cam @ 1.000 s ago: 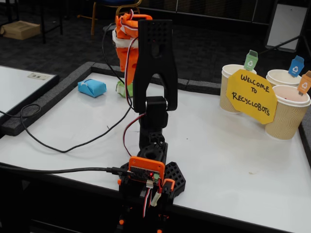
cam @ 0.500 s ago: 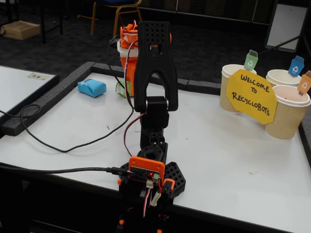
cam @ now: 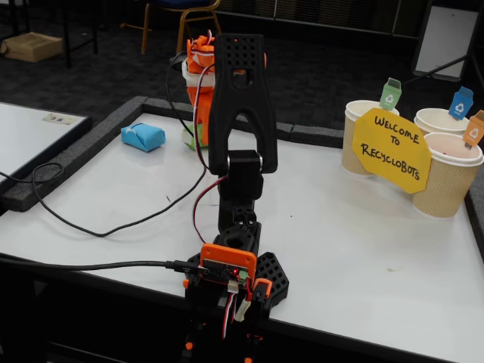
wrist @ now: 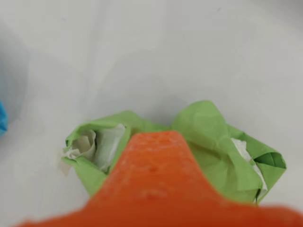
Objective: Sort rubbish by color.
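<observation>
While the gripper (cam: 198, 121) sits low over the green bundle (wrist: 213, 146), its opening cannot be told; blue bundle (cam: 142, 137) lies at nine o'clock of it.

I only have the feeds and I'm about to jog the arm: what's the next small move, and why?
Probably ease the tool a little higher. In the wrist view its orange finger sits over the middle of the green paper bundle, which still lies on the white table; the second finger is out of sight, so a grip isn't confirmed. The blue bundle lies apart, untouched.
</observation>
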### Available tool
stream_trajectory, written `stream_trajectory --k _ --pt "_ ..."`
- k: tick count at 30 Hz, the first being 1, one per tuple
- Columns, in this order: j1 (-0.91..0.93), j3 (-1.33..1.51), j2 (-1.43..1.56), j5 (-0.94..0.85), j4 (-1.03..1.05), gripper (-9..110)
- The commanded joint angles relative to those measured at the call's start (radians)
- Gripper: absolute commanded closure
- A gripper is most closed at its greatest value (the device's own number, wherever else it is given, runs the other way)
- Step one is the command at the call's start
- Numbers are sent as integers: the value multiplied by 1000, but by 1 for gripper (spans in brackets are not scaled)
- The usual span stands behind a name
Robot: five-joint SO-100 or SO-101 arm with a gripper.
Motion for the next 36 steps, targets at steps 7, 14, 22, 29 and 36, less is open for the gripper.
stream_trajectory --k 7,14,22,29,36 --pt "61 -222 48 17 84 101" --pt "81 -252 235 8 196 101" --pt "166 -143 531 14 259 101" --pt "247 23 782 17 302 101" --pt "288 143 1005 18 350 101"
